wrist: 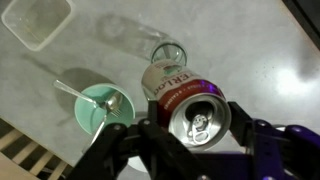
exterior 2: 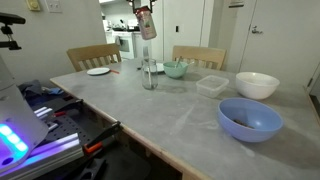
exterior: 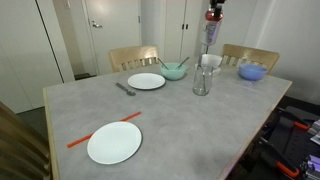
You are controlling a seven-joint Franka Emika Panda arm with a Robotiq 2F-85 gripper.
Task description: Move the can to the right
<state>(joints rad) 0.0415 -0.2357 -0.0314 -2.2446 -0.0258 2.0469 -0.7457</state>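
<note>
The red can with white lettering and a silver top (wrist: 176,92) is held between my gripper's (wrist: 198,126) two dark fingers, seen from above in the wrist view. In both exterior views the can (exterior: 211,33) (exterior 2: 146,22) hangs high above the grey table (exterior: 180,120), roughly over a clear glass tumbler (exterior: 202,80) (exterior 2: 149,75). The tumbler (wrist: 165,50) shows just beyond the can in the wrist view. The gripper is shut on the can.
A teal bowl with a spoon (exterior: 174,71) (wrist: 100,105), a clear plastic container (exterior: 207,67) (wrist: 38,22), a blue bowl (exterior: 253,71) (exterior 2: 250,118), a white bowl (exterior 2: 257,85), two white plates (exterior: 146,81) (exterior: 114,142), a fork (exterior: 126,89) and an orange stick (exterior: 100,132) lie on the table. Wooden chairs (exterior: 134,57) stand behind.
</note>
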